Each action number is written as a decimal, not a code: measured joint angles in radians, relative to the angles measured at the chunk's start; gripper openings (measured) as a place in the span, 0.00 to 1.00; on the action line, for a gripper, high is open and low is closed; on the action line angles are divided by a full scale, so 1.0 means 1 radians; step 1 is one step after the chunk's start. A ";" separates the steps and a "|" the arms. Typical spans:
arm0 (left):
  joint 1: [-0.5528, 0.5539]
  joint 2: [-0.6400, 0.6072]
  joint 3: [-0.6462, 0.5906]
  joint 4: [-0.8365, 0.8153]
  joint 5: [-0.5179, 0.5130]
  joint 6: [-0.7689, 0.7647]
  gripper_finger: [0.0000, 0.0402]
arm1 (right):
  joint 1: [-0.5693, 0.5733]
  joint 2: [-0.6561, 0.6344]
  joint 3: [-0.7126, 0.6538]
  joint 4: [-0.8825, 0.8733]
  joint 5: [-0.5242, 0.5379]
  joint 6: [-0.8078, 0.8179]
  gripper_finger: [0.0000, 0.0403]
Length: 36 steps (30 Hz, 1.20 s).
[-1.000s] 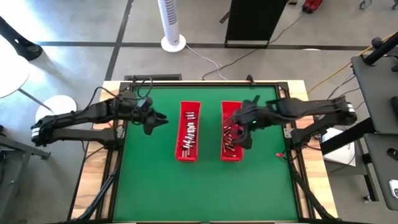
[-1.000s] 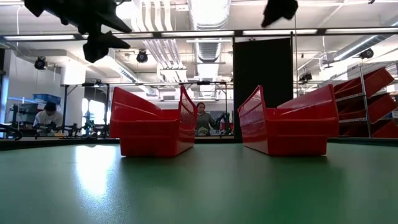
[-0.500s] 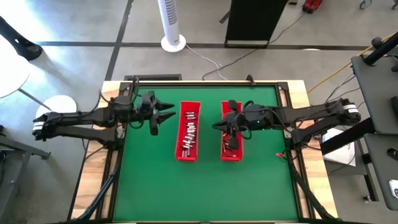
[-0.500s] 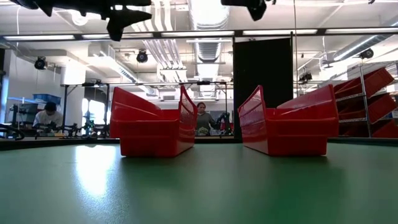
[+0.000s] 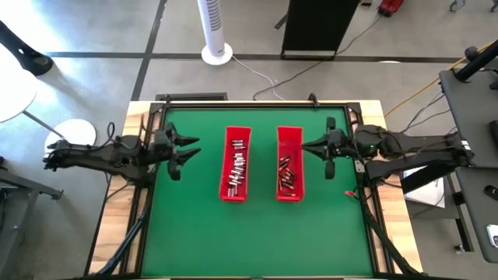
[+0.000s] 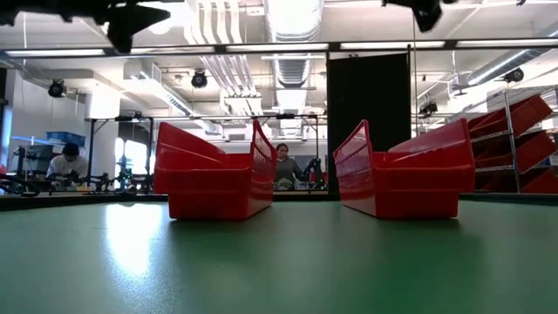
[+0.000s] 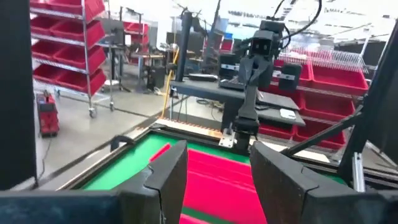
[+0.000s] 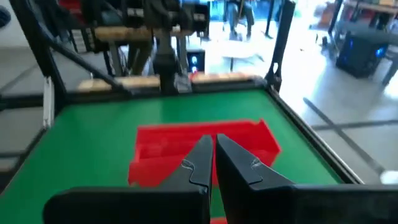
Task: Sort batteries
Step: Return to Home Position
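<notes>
Two lots of batteries, already sorted: silvery batteries (image 5: pixel 236 167) lie in the left red tray (image 5: pixel 236 131), and dark batteries (image 5: pixel 288 175) lie in the right red tray (image 5: pixel 289 137), side by side mid-table (image 5: pixel 257 233). We note the left gripper (image 5: pixel 189 148) at 9 o'clock of the left red tray, clear of it, fingers partly open and empty. We note the right gripper (image 5: pixel 306 146) at 3 o'clock of the right red tray, fingers nearly touching, holding nothing.
</notes>
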 joint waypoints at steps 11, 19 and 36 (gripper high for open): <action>0.000 -0.362 -0.221 -0.004 -0.026 0.022 0.39 | 0.001 -0.181 -0.165 0.122 -0.046 -0.110 0.03; 0.000 -0.504 -0.295 -0.128 -0.025 0.003 0.39 | -0.002 -0.341 -0.284 0.168 0.263 0.115 0.03; 0.001 -0.479 -0.284 -0.219 -0.051 -0.004 0.39 | 0.003 -0.716 -0.506 0.264 0.078 -0.157 0.03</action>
